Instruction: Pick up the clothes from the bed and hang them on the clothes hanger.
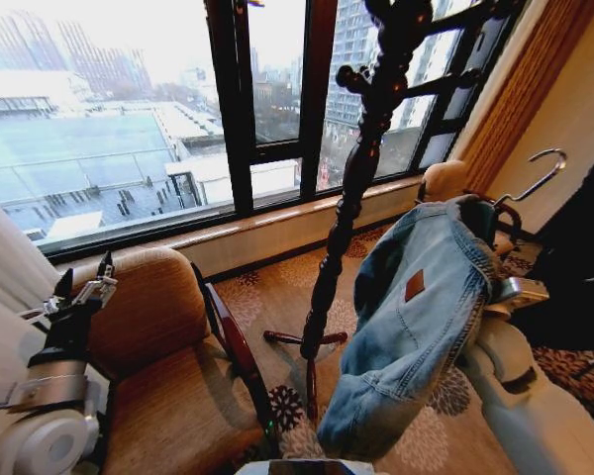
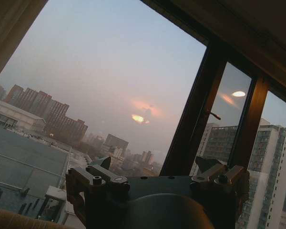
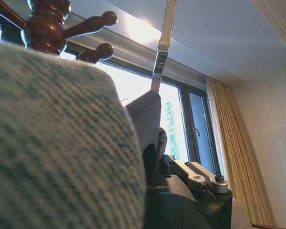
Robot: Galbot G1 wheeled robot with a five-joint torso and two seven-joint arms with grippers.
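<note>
A blue denim jacket [image 1: 416,317] with a brown patch hangs on the clothes hanger, whose metal hook [image 1: 540,176] sticks up to the right of a dark wooden coat stand [image 1: 361,168]. My right gripper [image 1: 513,291] holds the hanger's black neck under the jacket collar, close beside the stand. In the right wrist view, denim [image 3: 57,143] covers the near side, the hook [image 3: 163,43] rises past the stand's pegs [image 3: 93,26], and one of the fingers [image 3: 200,174] shows. My left gripper [image 1: 84,277] is raised and open over the armchair, also pictured in the left wrist view [image 2: 157,174]. The bed is out of view.
A brown armchair [image 1: 168,396] stands at the lower left, close to the coat stand's feet [image 1: 307,341]. A large dark-framed window [image 1: 238,109] runs behind, with a curtain [image 1: 520,89] and wall at the right. Patterned carpet [image 1: 277,297] lies around the stand.
</note>
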